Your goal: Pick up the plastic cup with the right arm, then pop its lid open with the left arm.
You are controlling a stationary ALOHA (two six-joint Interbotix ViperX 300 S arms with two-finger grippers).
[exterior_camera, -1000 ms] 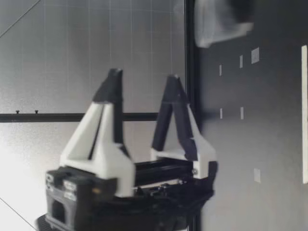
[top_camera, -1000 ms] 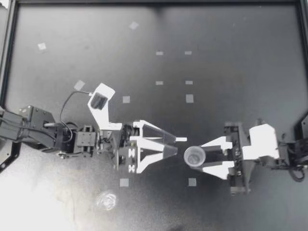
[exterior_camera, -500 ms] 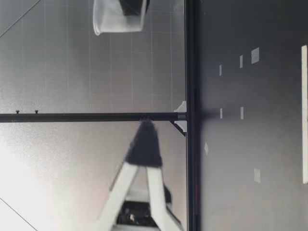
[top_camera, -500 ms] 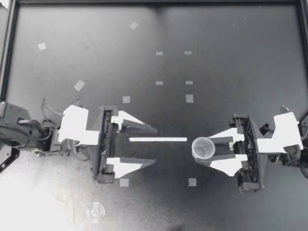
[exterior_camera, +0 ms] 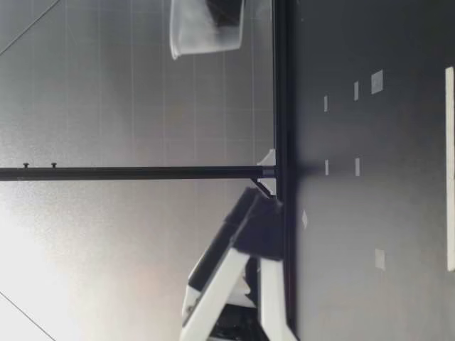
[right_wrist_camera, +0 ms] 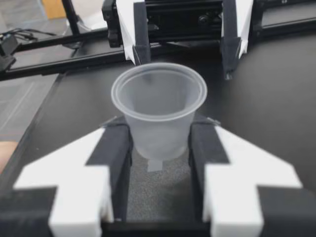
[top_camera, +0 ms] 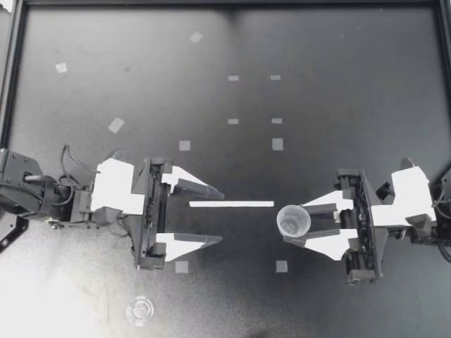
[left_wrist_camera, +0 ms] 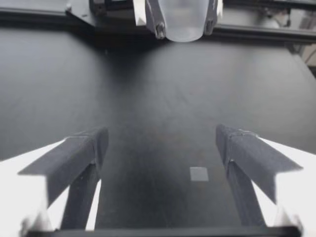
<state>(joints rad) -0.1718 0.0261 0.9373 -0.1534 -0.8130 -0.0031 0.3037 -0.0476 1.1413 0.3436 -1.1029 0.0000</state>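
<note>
Since half a second ago my right claw (top_camera: 294,224) has eased the plastic cup (top_camera: 293,220) a little toward my left arm. In the low view the cup sits lower than it did, though it is clear of the table (top_camera: 338,105). My left claw (top_camera: 220,215) has hardly shifted in the top view. A full second back it was turned and nearly at the cup; now it is drawn well away.

The right claw pinches the cup from both sides, the dark pads (right_wrist_camera: 116,153) against its lower wall. The cup is upright with its mouth open upward, and its rim stands above the fingers.

The left claw is spread wide and holds nothing. Straight ahead of it a white strip (top_camera: 231,204) lies on the table, running from near its fingertips toward the right claw and ending just short of the cup. A tape square (left_wrist_camera: 199,173) lies on the table between the left fingers. A clear lid (top_camera: 141,310) rests flat beside the left claw, well apart from it.
</note>
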